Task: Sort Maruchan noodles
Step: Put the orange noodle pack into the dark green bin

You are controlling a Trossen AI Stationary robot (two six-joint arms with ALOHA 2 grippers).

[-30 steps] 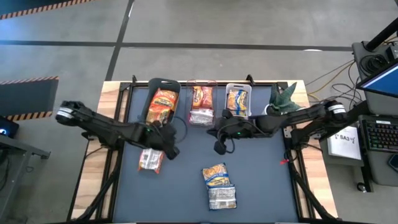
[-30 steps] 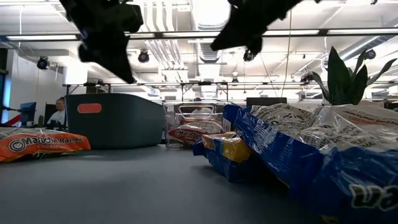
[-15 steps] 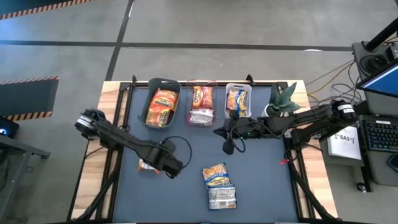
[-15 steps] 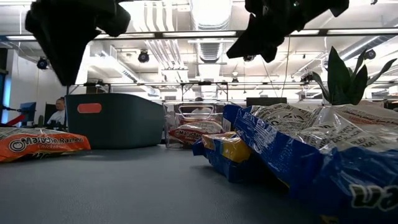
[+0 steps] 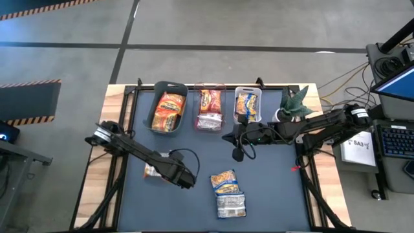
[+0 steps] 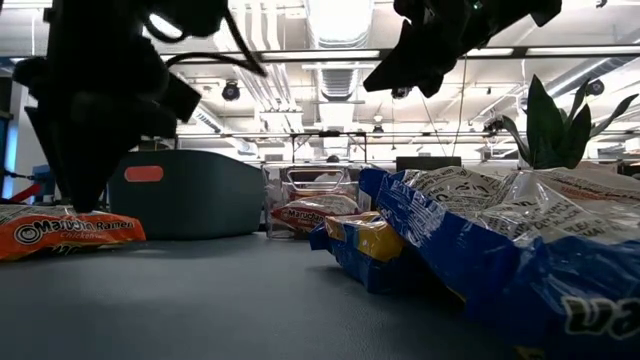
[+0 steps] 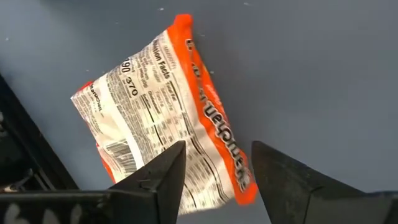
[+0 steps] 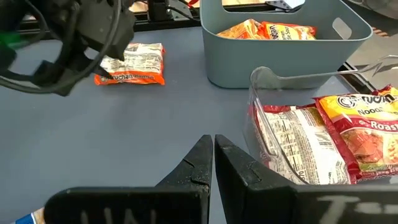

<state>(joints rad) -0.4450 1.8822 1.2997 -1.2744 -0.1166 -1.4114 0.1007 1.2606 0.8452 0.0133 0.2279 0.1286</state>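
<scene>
Your left pincer (image 7: 214, 165) hung spread above the orange packet (image 7: 165, 118), lying label-down on the surface (image 5: 272, 188), presumably to straddle it. Your right pincer (image 8: 213, 152) waited, pressed together, near the bins.

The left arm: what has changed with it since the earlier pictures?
The left gripper moved from beside the teal bin toward the table's front, over the orange packet lying on the mat, and its fingers opened. The right gripper moved slightly and stayed shut. Packets and bins stayed put.
</scene>
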